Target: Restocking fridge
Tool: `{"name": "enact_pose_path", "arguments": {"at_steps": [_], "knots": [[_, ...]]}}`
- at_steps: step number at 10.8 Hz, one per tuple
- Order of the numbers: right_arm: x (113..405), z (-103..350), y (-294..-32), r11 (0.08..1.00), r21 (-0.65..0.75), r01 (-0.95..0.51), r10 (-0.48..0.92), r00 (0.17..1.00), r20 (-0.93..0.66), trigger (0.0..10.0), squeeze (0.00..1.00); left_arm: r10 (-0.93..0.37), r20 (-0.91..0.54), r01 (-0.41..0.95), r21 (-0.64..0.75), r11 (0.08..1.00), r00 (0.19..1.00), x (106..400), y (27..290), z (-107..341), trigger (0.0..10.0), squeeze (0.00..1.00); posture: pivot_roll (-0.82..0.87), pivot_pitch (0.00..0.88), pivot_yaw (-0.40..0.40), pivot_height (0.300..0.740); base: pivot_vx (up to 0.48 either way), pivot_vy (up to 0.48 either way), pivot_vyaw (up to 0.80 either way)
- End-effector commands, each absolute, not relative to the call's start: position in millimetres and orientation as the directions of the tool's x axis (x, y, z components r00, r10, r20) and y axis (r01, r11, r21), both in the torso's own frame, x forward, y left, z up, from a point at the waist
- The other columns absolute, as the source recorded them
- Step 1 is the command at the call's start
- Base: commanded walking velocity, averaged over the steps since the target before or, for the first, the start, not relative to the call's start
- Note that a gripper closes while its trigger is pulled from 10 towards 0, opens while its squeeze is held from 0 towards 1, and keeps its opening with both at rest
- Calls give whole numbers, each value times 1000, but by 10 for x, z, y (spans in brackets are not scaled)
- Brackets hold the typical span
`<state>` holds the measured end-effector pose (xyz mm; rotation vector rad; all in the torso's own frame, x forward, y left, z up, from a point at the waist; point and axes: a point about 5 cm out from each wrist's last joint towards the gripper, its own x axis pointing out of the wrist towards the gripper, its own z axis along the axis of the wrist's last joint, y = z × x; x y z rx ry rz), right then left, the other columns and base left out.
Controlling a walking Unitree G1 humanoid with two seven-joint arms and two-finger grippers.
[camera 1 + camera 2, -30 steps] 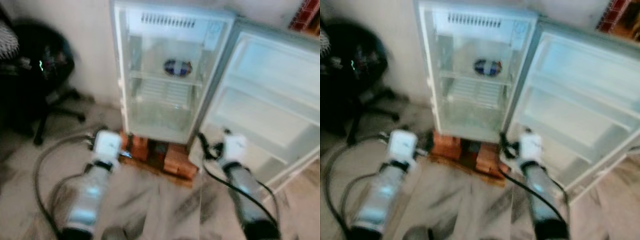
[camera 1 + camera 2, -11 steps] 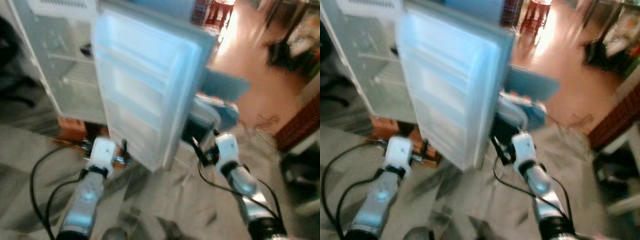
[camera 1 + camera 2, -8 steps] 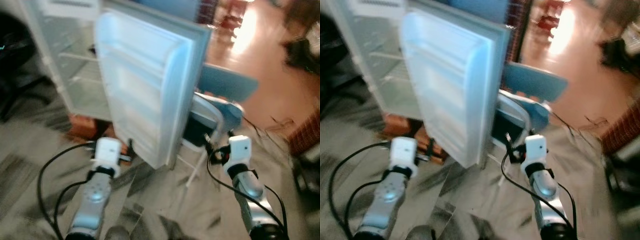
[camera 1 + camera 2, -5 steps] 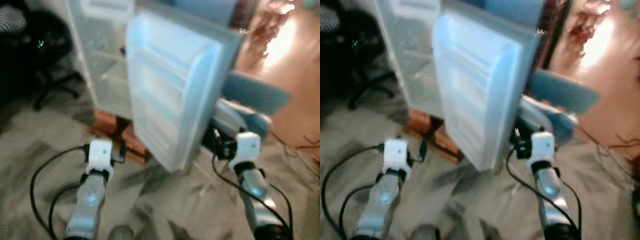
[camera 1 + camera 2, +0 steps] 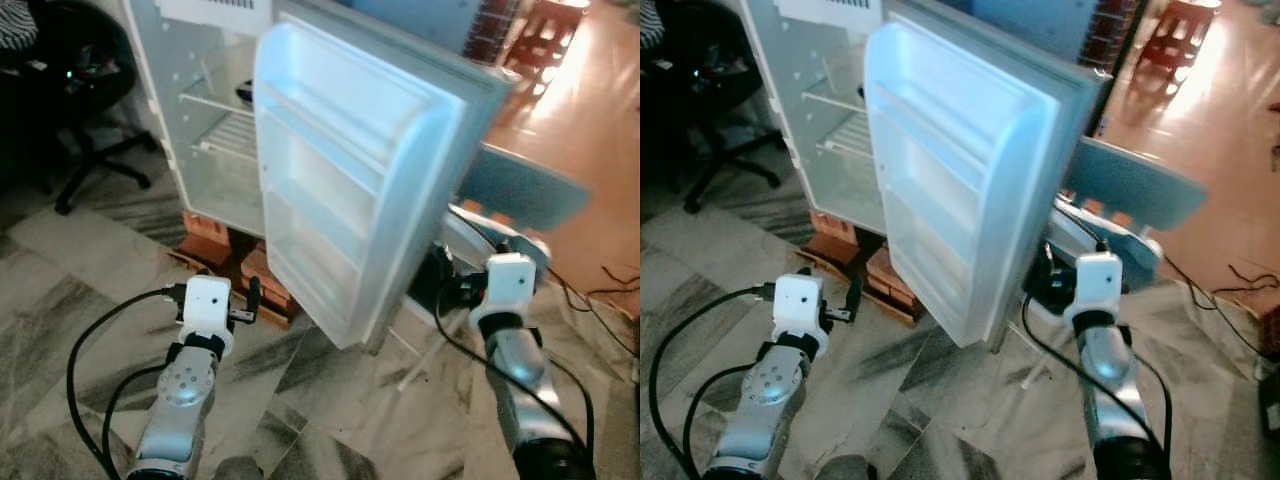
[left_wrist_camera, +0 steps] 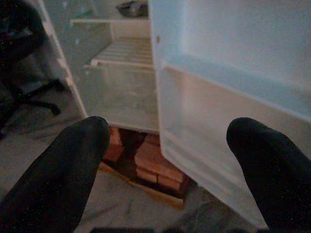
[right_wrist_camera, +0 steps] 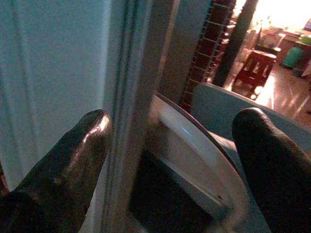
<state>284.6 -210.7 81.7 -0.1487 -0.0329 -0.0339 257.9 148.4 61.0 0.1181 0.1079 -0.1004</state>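
Left eye view shows the fridge (image 5: 215, 120) standing open on a low stack of bricks (image 5: 235, 262), with its door (image 5: 350, 200) swung wide toward the robot. The free edge of the door reaches down between the two arms, and its lower corner hangs just above the tiled floor (image 5: 60, 290). The shelves inside the door look empty, and one dark item (image 5: 246, 94) lies on the shelf above the wire shelf deep in the fridge.

The left gripper (image 6: 167, 160) is low before the bricks, its fingers (image 6: 58, 170) spread wide, and it holds nothing. The right gripper (image 7: 170, 160) is beside the outer edge of the door, its fingers (image 7: 63, 160) also spread wide and empty, with a blue chair (image 5: 505, 200) just behind that edge. An office chair (image 5: 70, 110) stands to the left of the fridge, well apart from the left gripper, with bare floor between them.
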Motion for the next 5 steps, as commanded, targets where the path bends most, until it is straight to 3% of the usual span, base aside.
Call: {"name": "enact_pose_path", "arguments": {"at_steps": [1, 2, 5], "knots": [[2856, 805, -2162, 988, -147, 51, -48, 999, 18, 10000, 0, -103, -113, 116, 120, 986, 988, 2570, 1483, 626, 10000, 0, 121, 41, -50, 740, 292, 0, 0], [2864, 813, -2175, 988, -146, 54, -52, 998, 20, 10000, 0, -100, -113, 113, 117, 987, 989, 2569, 1491, 627, 10000, 0, 122, 41, -49, 740, 277, 0, 0], [2875, 831, -2229, 987, -147, 63, -60, 998, 25, 10000, 0, -110, -157, 129, 118, 985, 981, 2516, 1479, 572, 10000, 0, 122, 45, -47, 740, 0, 0, 0]]}}
